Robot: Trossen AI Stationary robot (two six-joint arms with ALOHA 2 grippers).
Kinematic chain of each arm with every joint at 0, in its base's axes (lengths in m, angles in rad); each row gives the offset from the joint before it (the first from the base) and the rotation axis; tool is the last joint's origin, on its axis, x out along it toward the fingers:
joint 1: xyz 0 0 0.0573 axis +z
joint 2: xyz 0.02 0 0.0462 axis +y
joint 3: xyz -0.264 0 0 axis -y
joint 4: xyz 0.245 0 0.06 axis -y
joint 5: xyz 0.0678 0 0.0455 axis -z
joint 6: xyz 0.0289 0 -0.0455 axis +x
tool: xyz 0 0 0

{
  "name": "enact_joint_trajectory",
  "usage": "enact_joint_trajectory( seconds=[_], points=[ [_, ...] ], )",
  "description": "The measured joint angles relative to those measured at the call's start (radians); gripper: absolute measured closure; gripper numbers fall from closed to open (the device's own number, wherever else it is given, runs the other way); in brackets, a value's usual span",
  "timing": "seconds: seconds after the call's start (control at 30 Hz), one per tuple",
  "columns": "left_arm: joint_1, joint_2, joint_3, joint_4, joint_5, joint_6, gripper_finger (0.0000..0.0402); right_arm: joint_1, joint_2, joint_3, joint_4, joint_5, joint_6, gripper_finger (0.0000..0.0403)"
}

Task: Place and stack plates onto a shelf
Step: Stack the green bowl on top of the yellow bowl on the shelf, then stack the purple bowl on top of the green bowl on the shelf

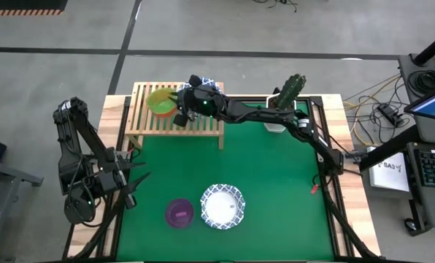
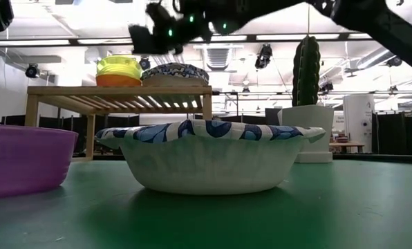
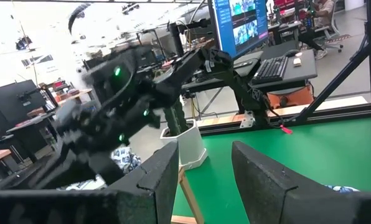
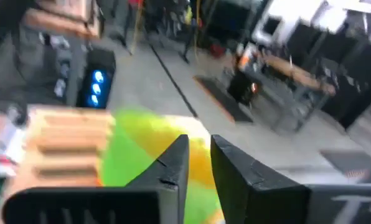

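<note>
The green counter [image 1: 276, 175] carries a purple dish [image 1: 179, 212] beside a patterned plate [image 1: 222, 205]; the right end effector [image 1: 182, 109], fingers narrowly parted and empty, hovers over the shelf [image 1: 141, 120]; the left end effector [image 1: 133, 186] is open.

Below my matt black fingers [image 4: 173, 168] sit a pale slatted wooden shelf [image 1: 175, 124], a glossy yellow-green dish [image 1: 160, 101] and matt green tabletop [image 1: 276, 183].

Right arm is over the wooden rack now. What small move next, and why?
Probably lift the right gripper clear of the slatted wooden shelf: its fingers look empty. On the shelf sit the yellow-green dish and a blue-rimmed plate. The purple dish and the other blue-rimmed plate wait on the green table.
</note>
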Motion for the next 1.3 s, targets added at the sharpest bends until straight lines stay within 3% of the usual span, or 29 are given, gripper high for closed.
enact_joint_trajectory(
  seconds=[0.27,0.5,0.8,0.97,1.3],
  points=[
    [0.0,0.0,0.0,0.0,0.0,0.0,0.0269,-0.031,0.038,0.0,0.007,-0.007,0.021,0.0383],
    [0.0,0.0,0.0,0.0,0.011,-0.007,0.0269,-0.014,0.014,-0.001,-0.027,-0.007,0.014,0.0385],
    [0.0,0.0,0.0,0.006,0.023,-0.037,0.0269,0.095,-0.172,-0.03,-0.437,-0.013,-0.042,0.0386],
    [0.001,0.004,0.0,0.012,0.071,-0.066,0.0269,0.164,-0.335,-0.207,-0.521,-0.012,-0.033,0.0386],
    [0.018,0.014,0.0,0.013,0.072,-0.159,0.0269,0.292,-0.674,-0.754,-0.329,-0.012,0.044,0.0386]
  ],
)
